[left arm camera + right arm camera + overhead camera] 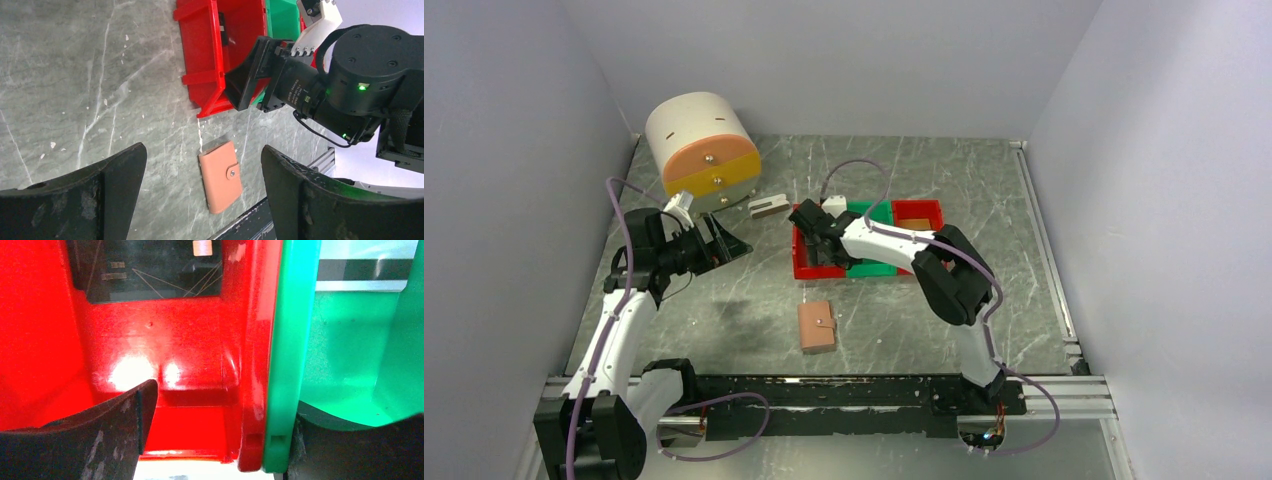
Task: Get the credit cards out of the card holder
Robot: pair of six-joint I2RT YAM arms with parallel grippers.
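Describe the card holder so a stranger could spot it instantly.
Find the leftmost red bin mid-table. Just nearer the arm bases, alone on the grey table, lies the card holder. It alone is a flat tan wallet, folded shut with a snap tab.

this is a robotics lab test cell. plain pale panels (514,150) close in three sides of a grey marbled table (724,310). the left arm (624,320) and right arm (954,290) are bolted side by side at the near edge, beside an aluminium rail (1084,392). a purple cable (854,163) loops in the open. a red bin (802,262) and a green bin (876,268), both plastic, stand mid-table.
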